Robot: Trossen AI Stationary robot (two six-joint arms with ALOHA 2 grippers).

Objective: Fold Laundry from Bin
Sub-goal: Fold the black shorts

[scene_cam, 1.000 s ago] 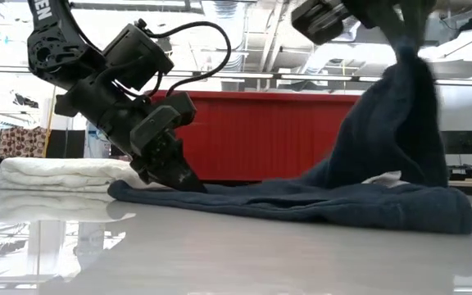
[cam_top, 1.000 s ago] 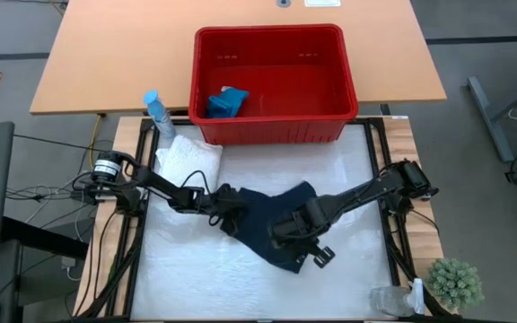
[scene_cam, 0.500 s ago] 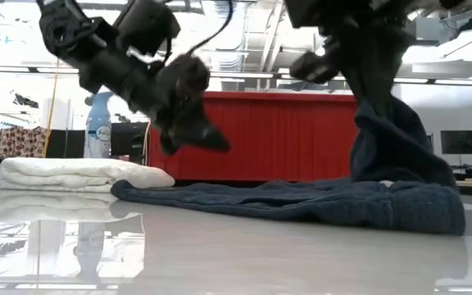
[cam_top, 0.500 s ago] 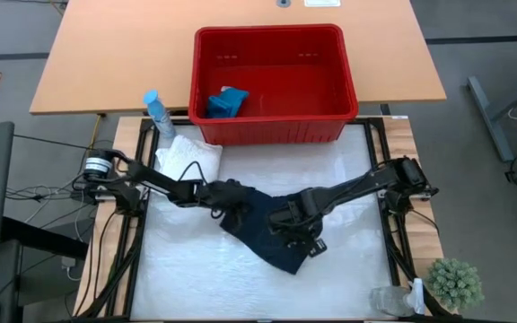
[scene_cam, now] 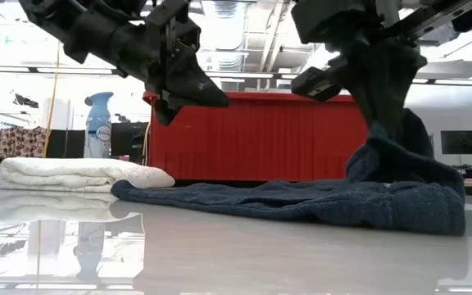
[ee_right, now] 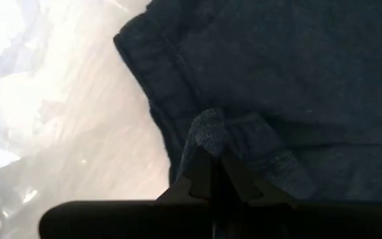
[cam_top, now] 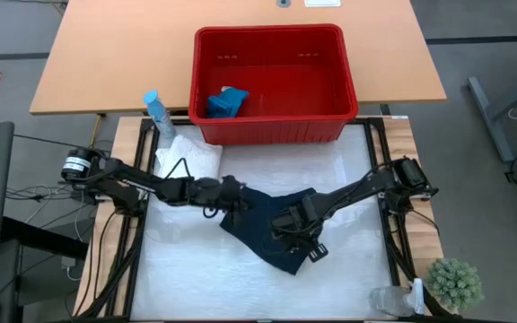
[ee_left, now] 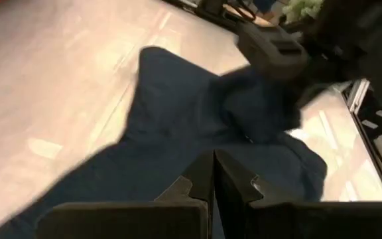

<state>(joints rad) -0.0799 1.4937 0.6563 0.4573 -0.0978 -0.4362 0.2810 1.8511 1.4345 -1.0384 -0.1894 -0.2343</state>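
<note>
Right claw [cam_top: 287, 226] pinches a fold of the dark navy cloth [cam_top: 272, 220], fingers pressed together on a bunched edge, clear in the right wrist view [ee_right: 211, 143]; in the low view the cloth [scene_cam: 318, 201] rises in a peak up to that claw and the rest trails flat on the bench [cam_top: 240, 287] toward the left claw. Left claw [cam_top: 233, 190] is pressed together, holds nothing, raised off the bench well above the left part of the navy cloth; left wrist view shows its fingertips [ee_left: 212, 179] touching each other with the cloth spread below. Folded white cloth [cam_top: 189, 160] lies on the bench behind the left claw, apart from it, touching the front wall of the red bin [cam_top: 272, 126]. Bin sits beyond both claws, well apart. Small teal-blue cloth [cam_top: 226, 101] lies inside the bin, at the end nearer the left claw. Blue spray bottle [cam_top: 158, 114] stands just beside the white cloth.
</note>
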